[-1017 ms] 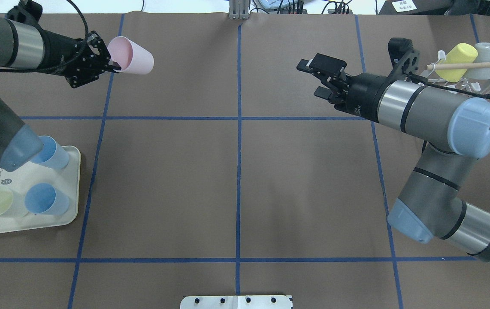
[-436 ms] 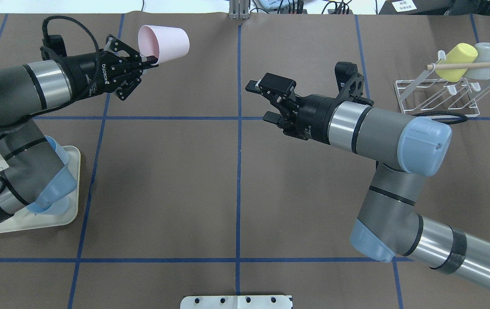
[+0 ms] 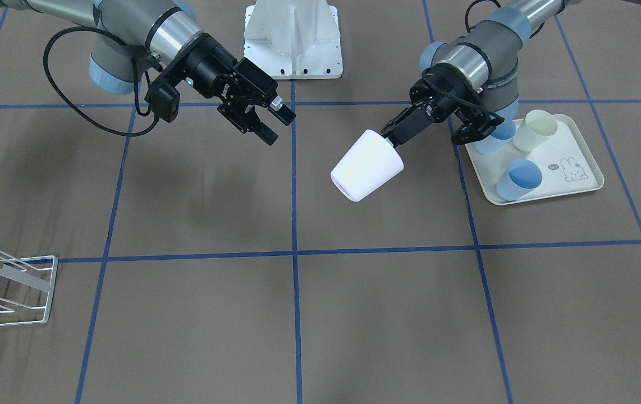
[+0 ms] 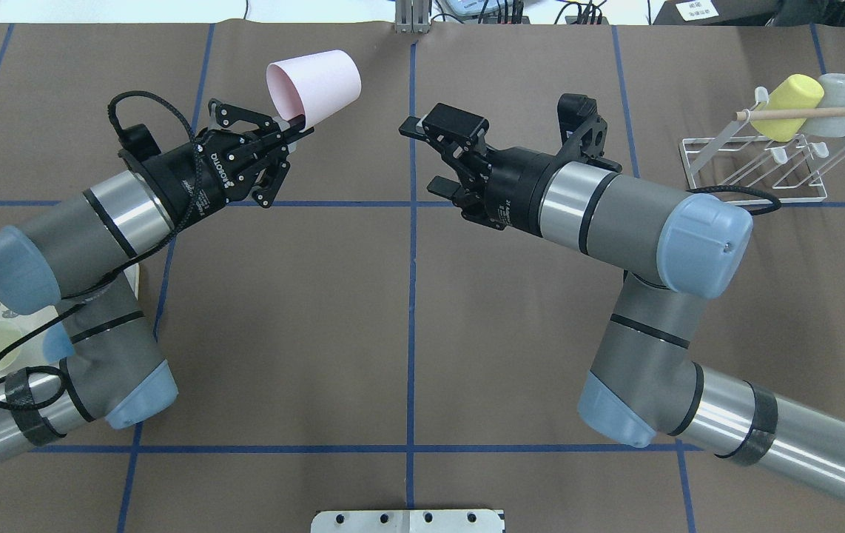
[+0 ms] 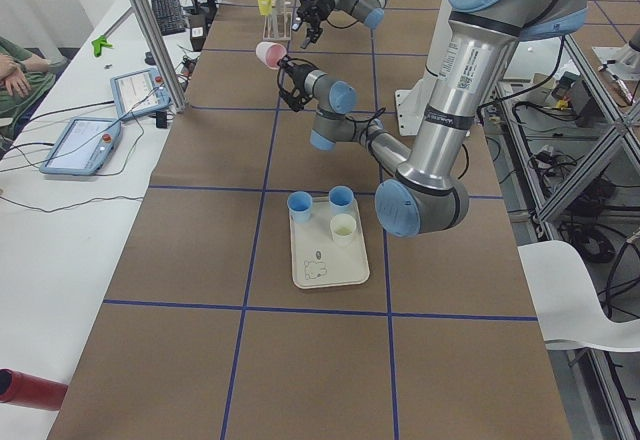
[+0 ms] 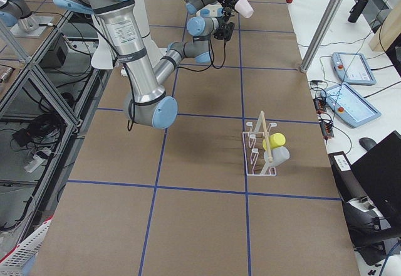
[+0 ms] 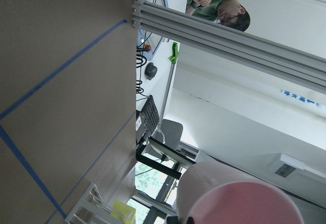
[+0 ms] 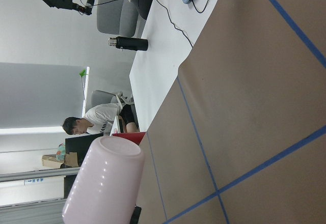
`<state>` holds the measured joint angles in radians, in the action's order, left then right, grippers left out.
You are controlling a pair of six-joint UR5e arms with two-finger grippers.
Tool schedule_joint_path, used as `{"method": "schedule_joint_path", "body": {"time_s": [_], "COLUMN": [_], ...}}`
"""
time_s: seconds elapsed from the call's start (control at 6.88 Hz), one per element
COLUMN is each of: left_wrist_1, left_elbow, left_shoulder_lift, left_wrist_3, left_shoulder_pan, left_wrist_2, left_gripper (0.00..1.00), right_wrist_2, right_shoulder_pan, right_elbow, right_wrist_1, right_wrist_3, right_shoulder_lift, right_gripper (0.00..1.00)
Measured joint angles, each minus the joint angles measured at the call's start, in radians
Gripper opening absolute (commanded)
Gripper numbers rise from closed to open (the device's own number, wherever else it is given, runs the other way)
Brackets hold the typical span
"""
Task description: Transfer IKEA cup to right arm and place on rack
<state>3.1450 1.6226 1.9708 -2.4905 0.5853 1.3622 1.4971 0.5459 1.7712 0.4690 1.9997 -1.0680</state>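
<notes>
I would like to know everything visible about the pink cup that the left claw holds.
The pink cup is plain, tapered and handleless, matt and plastic-looking. It hangs above the table, tilted on its side: open rim toward the left claw, which pinches the rim wall, closed base pointing away. Nothing else touches it; the open right claw stands apart.
</notes>
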Motion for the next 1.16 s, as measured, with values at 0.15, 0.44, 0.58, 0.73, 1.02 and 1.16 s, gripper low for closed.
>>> {"method": "schedule_joint_path", "body": {"time_s": [0.15, 0.44, 0.58, 0.73, 1.02, 1.16], "left_wrist_1": [0.01, 0.015, 0.014, 0.013, 0.01, 0.009], "left_elbow": [0.003, 0.004, 0.0, -0.004, -0.007, -0.007], "left_shoulder_lift": [0.004, 0.015, 0.023, 0.029, 0.039, 0.041], "left_wrist_3": [-0.03, -0.055, -0.065, -0.068, -0.065, -0.063], "left_shoulder_pan": [-0.01, -0.015, -0.023, -0.043, -0.093, -0.103], "left_wrist_2": [-0.023, -0.04, -0.054, -0.075, -0.119, -0.126], "left_gripper": [0.0, 0.0, 0.0, 0.0, 0.0, 0.0], "right_wrist_2": [-0.016, -0.025, -0.027, -0.028, -0.029, -0.029], "right_shoulder_pan": [0.005, 0.014, 0.015, 0.015, 0.015, 0.014], "right_elbow": [-0.002, -0.005, -0.009, -0.012, -0.015, -0.017], "right_wrist_1": [-0.001, -0.001, -0.001, -0.001, -0.001, -0.001], "right_wrist_3": [0.014, 0.023, 0.025, 0.026, 0.028, 0.028], "right_shoulder_lift": [0.014, 0.023, 0.024, 0.025, 0.026, 0.026], "right_gripper": [1.0, 1.0, 1.0, 1.0, 1.0, 1.0]}}
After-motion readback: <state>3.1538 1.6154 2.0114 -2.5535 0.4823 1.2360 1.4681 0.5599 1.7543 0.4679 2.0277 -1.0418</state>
